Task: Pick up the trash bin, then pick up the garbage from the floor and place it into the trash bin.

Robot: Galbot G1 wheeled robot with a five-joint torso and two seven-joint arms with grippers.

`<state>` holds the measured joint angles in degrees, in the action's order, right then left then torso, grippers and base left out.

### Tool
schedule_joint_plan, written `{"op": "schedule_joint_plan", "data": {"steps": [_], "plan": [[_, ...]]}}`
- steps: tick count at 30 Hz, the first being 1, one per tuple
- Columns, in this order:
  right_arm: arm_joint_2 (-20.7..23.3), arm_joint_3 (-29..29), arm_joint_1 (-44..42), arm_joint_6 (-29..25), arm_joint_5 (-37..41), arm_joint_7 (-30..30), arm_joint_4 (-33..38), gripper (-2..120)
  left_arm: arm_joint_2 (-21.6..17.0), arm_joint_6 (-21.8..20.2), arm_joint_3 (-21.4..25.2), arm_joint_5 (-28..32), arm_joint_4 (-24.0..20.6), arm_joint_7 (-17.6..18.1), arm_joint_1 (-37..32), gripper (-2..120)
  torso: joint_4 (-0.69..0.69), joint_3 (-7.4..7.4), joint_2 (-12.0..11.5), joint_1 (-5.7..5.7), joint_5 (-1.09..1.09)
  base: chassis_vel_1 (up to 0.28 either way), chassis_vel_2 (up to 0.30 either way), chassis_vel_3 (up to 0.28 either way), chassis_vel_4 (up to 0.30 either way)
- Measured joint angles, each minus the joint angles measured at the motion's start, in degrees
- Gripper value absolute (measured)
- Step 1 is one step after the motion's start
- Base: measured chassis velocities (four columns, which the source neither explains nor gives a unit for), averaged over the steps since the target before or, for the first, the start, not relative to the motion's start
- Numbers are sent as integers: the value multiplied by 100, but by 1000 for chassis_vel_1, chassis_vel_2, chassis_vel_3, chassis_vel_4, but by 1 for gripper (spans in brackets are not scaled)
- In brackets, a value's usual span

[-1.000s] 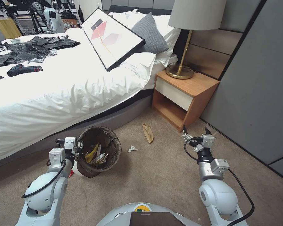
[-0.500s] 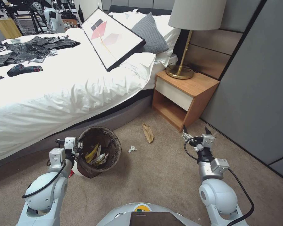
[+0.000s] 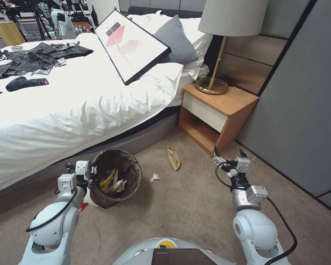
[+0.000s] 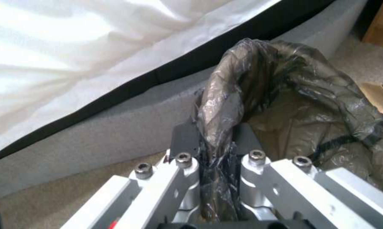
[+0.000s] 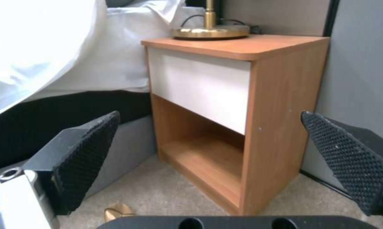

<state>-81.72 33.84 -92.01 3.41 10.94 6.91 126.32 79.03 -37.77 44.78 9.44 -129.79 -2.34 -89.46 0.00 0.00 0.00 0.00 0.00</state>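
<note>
**Bin held at its rim, litter on the carpet ahead**

Your left gripper (image 4: 216, 143) is clamped on the near-left rim of the trash bin (image 3: 116, 176), its two fingers pinching the folded-over dark liner bag (image 4: 285, 95) between them. In the head view the bin sits tipped a little toward you beside the grey bed base (image 3: 136, 141), with yellow-brown wrappers (image 3: 108, 182) visible inside it. A bit of red shows at the bin's lower left, just beside your left arm; you cannot tell what it is.

Your right gripper (image 3: 228, 151) hangs above the floor (image 3: 187, 209) near the front corner of the wooden nightstand (image 3: 217, 114), well apart from the bin. Its fingers stand wide and hold nothing; the right wrist view shows both black textured pads (image 5: 85, 152) spread far apart, with the nightstand's open lower shelf between them.

Two pieces of garbage lie on the carpet between the bin and the nightstand. A tan paper piece (image 3: 173, 158) lies closer to the nightstand, and a small crumpled white tissue (image 3: 154, 177) lies just to the right of the bin. Neither touches the bin or a gripper.

On the nightstand stands a brass lamp (image 3: 217, 55). On the white bed (image 3: 62, 106) lie a framed picture (image 3: 130, 46), a grey pillow (image 3: 176, 40), black bags (image 3: 33, 59) and a dark tool (image 3: 25, 82).
</note>
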Motion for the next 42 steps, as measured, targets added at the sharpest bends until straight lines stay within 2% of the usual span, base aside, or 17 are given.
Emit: {"op": "schedule_joint_plan", "data": {"steps": [5, 7, 8, 11, 12, 13, 15, 16, 18, 20, 21, 24, 25, 28, 34, 36, 42], "plan": [[407, -204, 180, 731, 382, 138, 236, 100, -31, 4, 0, 3, 1, 2, -3, 7, -2, 0, 0, 0, 0, 0, 0, 0, 0], [849, -469, 617, 1479, 1111, 497, 271, 100, -55, 4, 1, 6, -2, 3, 1, 7, 0, -1, 0, 0, 3, 0, 0, 0, 0], [1309, -680, 956, 1980, 1677, 791, 254, 100, -65, 4, 1, 7, -13, 4, -4, 7, 3, 0, 1, 0, 3, 0, 0, 0, 0], [1660, -829, 1191, 2314, 2064, 953, 209, 100, -68, 4, 0, 7, -25, 5, -12, 7, 2, 0, 1, 0, 1, 0, 0, 0, 0], [2258, -1155, 1700, 2834, 2856, 1208, 20, 100, -66, 4, -5, 5, -36, 7, -29, 7, 0, 0, 1, 0, 1, 0, 0, 0, 0], [2258, -1155, 1700, 2834, 2856, 1208, 20, 100, -66, 4, -5, 5, -36, 7, -29, 7, 0, 0, 1, 0, 1, 0, 0, 0, 0], [2851, -1850, 2853, 3339, 4119, 1550, -566, 100, -42, 3, -20, -15, -48, 11, -49, 7, 1, 1, 0, 0, 1, 0, 0, 0, 0], [2851, -1850, 2853, 3339, 4119, 1550, -566, 100, -42, 3, -20, -15, -48, 11, -49, 7, 1, 1, 0, 0, 1, 0, 0, 0, 0], [2974, -2267, 3547, 3538, 4759, 1716, -957, 100, -26, 2, -24, -37, -55, 16, -63, 7, 1, 1, 0, 0, 1, 0, 0, 0, 0], [2962, -2841, 4391, 3858, 5583, 1989, -1441, 100, -4, -1, -24, -56, -69, 18, -85, 7, 1, 1, 0, 0, 1, 0, 0, 0, 0], [2962, -2841, 4391, 3858, 5583, 1989, -1441, 100, -4, -1, -24, -56, -69, 18, -85, 7, 1, 1, 0, 0, 1, 0, 0, 0, 0], [2723, -3654, 5487, 3938, 6400, 2303, -2267, 100, -1, -11, -6, -62, -103, 19, -128, 7, 2, 1, 0, 0, -2, 0, 0, 0, 0], [2723, -3654, 5487, 3938, 6400, 2303, -2267, 100, -1, -11, -6, -62, -103, 19, -128, 7, 2, 1, 0, 0, -2, 0, 0, 0, 0], [2428, -4177, 5971, 3938, 6638, 2355, -3097, 100, -11, -20, 27, -51, -143, 17, -163, 7, 0, 1, 0, 0, -1, 0, 0, 0, 0], [1850, -4639, 6329, 3921, 6536, 2237, -4169, 100, 0, -15, 57, -45, -153, 16, -222, 7, -1, 1, 0, 0, -2, 0, 0, 0, 0], [1416, -4764, 6455, 3911, 6187, 2057, -4750, 100, 23, 0, 74, -42, -151, 14, -235, 7, 3, 0, 0, 0, -2, 0, 0, 0, 0], [843, -4772, 6568, 3897, 5340, 1630, -5786, 100, 55, 25, 90, -42, -137, 1, -260, 7, 3, 0, 0, 0, -2, 0, 0, 0, 0]]}}
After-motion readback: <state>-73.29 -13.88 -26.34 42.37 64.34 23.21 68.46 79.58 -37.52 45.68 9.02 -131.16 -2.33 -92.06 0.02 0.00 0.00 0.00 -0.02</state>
